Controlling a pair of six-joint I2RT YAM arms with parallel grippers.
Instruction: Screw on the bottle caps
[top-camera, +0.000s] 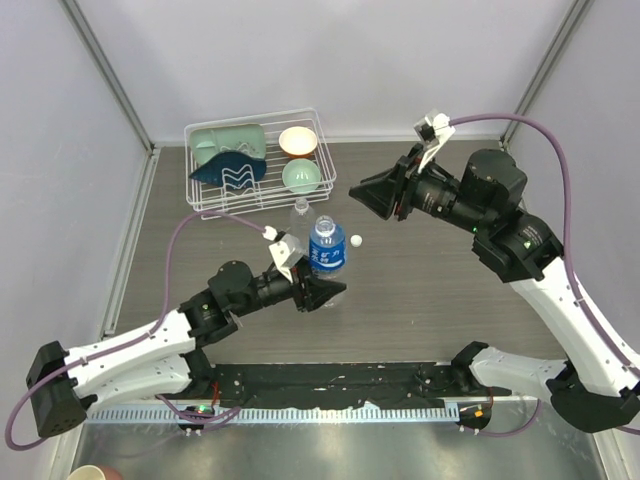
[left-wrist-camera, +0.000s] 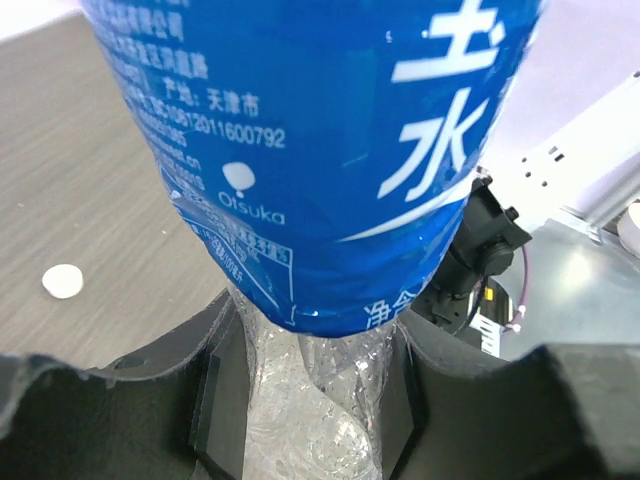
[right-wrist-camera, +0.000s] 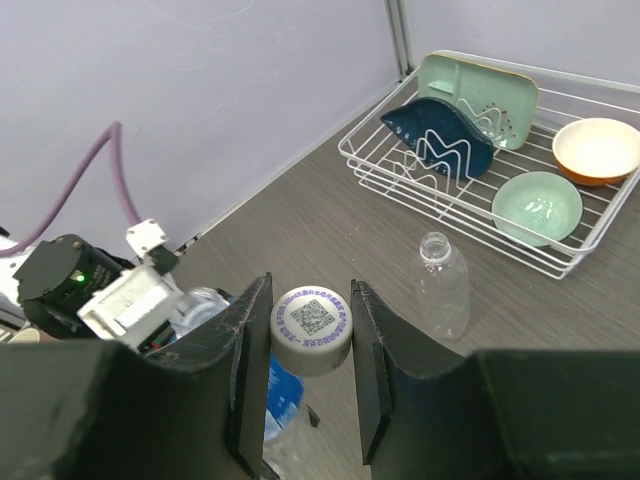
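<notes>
My left gripper is shut on the clear lower body of the blue-labelled bottle, which is held upright above the table's middle. In the left wrist view the bottle fills the frame, squeezed between the jaws of the left gripper. My right gripper hovers up and to the right of that bottle, shut on a white cap with a printed code on top. The blue-labelled bottle shows below that cap. A second white cap lies loose on the table. The plain bottle stands uncapped behind.
A white wire rack at the back left holds a pale green tray, a dark blue dish, a green bowl and a cream bowl. Walls close in the back and both sides.
</notes>
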